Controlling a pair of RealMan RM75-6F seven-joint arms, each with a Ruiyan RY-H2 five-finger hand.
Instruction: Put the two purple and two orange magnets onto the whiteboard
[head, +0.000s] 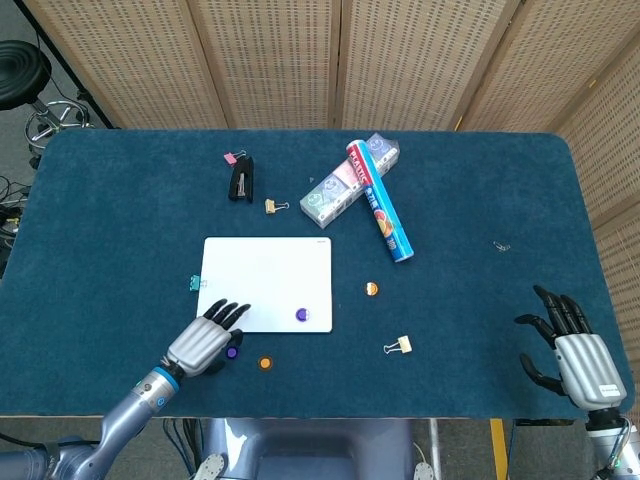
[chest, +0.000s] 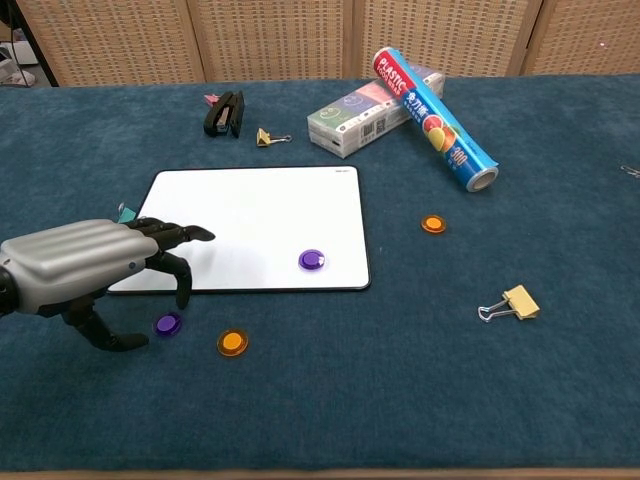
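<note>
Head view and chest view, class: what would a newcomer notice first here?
The white whiteboard stands out mid-table, one purple magnet on it. At its near left corner the left hand hovers, fingers spread, over a second purple magnet. Behind lies a blue roll across a box.

Black stapler at eleven o'clock on the blue table, pink binder clip just beside it. Plastic-wrap roll lying across a tissue pack toward twelve. Gold binder clip at five.
</note>
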